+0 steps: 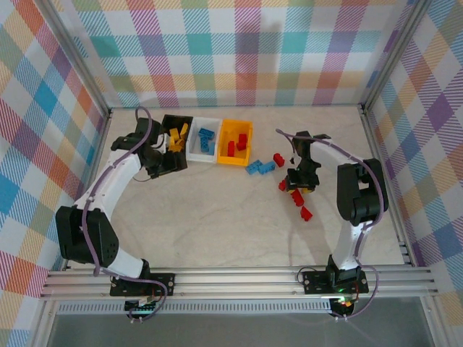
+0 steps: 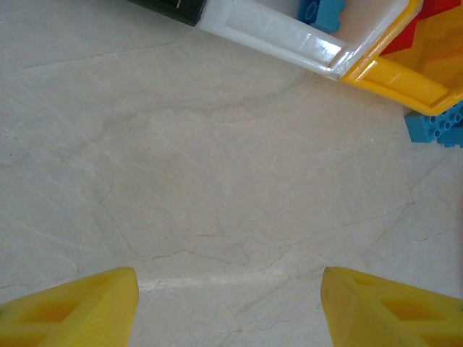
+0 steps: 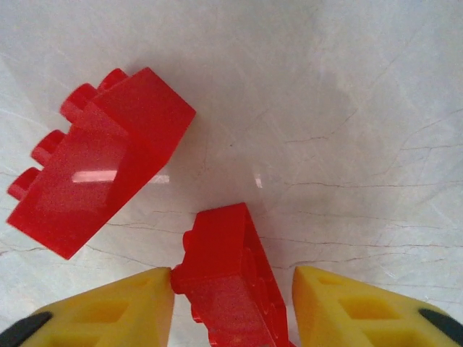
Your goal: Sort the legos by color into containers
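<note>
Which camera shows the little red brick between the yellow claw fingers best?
The right wrist view: the small red studded plastic brick sits large and close between the fingers of the right claw. In the top external view it is tiny, sticking out from under that claw and hard to make out.

On my right wrist camera, the small red brick between the tips of the right gripper runs off the bottom edge. I can't see its end, and I can't tell if both fingers press on it. On my left wrist camera, the two yellow tips of the left gripper are cut by the bottom edge. The black bin is a thin sliver at the top. The white bin and yellow-orange bin show just corners. A blue brick is cut by the right edge. From above, the yellow bricks inside the black bin are too jumbled for me to count.
</note>
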{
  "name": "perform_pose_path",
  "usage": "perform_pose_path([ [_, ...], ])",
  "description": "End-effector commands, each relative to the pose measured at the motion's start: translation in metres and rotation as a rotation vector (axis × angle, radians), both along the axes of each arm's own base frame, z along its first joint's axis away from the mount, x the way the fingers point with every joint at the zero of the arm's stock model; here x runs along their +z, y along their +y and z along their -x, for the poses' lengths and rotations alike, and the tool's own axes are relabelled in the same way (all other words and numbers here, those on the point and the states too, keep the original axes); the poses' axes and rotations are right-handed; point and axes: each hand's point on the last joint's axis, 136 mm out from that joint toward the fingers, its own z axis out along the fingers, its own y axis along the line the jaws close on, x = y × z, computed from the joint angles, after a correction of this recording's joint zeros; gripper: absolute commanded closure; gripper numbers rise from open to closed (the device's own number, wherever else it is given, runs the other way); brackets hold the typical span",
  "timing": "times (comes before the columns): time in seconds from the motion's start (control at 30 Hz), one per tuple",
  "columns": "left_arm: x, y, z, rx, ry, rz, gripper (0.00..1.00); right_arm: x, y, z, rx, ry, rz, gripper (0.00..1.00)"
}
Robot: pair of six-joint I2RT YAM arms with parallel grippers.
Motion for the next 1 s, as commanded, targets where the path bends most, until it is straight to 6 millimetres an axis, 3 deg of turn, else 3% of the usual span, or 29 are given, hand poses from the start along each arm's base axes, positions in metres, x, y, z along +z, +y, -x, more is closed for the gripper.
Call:
perform_pose_path([
  [0.0, 0.001, 0.005, 0.013, 0.016, 0.013, -0.005, 0.32, -0.006, 0.002, 0.009, 0.004, 0.028, -0.010, 0.57],
  [0.27, -0.004, 0.010, 0.030, 0.016, 0.024, -0.018, 0.32, 0.003, 0.004, 0.005, -0.024, -0.019, -0.030, 0.72],
  [0.43, -0.005, 0.009, 0.039, 0.014, 0.025, -0.006, 0.32, 0.024, 0.007, -0.004, -0.046, -0.095, -0.051, 0.77],
  [0.53, -0.005, 0.008, 0.046, 0.014, 0.028, 0.006, 0.32, 0.048, 0.011, -0.013, -0.077, -0.152, -0.083, 0.78],
  [0.63, -0.007, 0.005, 0.055, 0.013, 0.033, 0.032, 0.32, 0.087, 0.026, -0.026, -0.124, -0.222, -0.176, 0.79],
  [0.77, -0.018, -0.004, 0.069, 0.029, 0.065, 0.110, 0.31, 0.144, 0.063, -0.054, -0.183, -0.353, -0.425, 0.79],
  [0.87, -0.028, -0.012, 0.081, 0.074, 0.094, 0.188, 0.31, 0.172, 0.093, -0.077, -0.213, -0.392, -0.628, 0.79],
  [0.97, -0.040, -0.019, 0.092, 0.134, 0.119, 0.266, 0.31, 0.186, 0.117, -0.105, -0.236, -0.411, -0.783, 0.80],
])
